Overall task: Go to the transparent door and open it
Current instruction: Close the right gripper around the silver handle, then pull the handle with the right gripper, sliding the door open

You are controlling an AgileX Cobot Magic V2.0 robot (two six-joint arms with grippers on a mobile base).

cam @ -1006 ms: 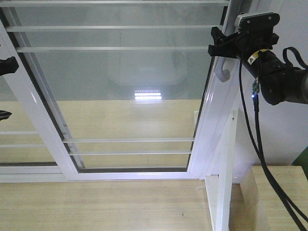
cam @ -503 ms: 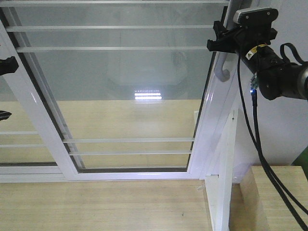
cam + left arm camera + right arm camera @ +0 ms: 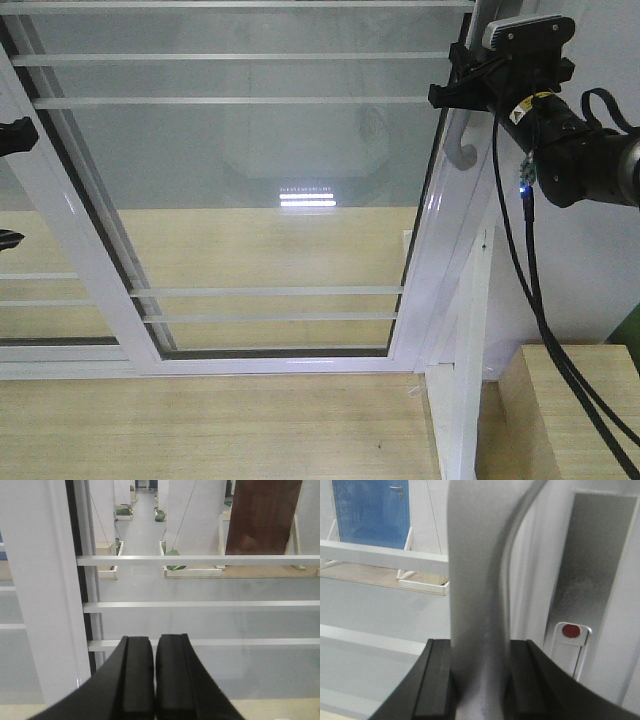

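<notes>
The transparent door [image 3: 260, 180] fills the front view: glass in a white frame, crossed by thin white bars. Its curved silver-grey handle [image 3: 463, 152] runs down the right stile. My right gripper [image 3: 452, 88] is shut on the handle's upper part. In the right wrist view the handle [image 3: 480, 595] stands between both black fingers [image 3: 437, 680], which touch its sides. In the left wrist view my left gripper [image 3: 154, 655] is shut and holds nothing, facing the door's glass and bars [image 3: 200, 560]. Only a black part of the left arm [image 3: 14, 134] shows at the left edge.
A neighbouring white-framed glass panel [image 3: 40, 290] overlaps on the left. Below lies a light wooden floor [image 3: 200, 430]. A white post [image 3: 465, 380] and a wooden box [image 3: 570, 420] stand at the lower right. A latch with a red dot [image 3: 571, 631] sits beside the handle.
My right gripper has shifted slightly up and left along the handle. The door and the left arm have not visibly moved.
</notes>
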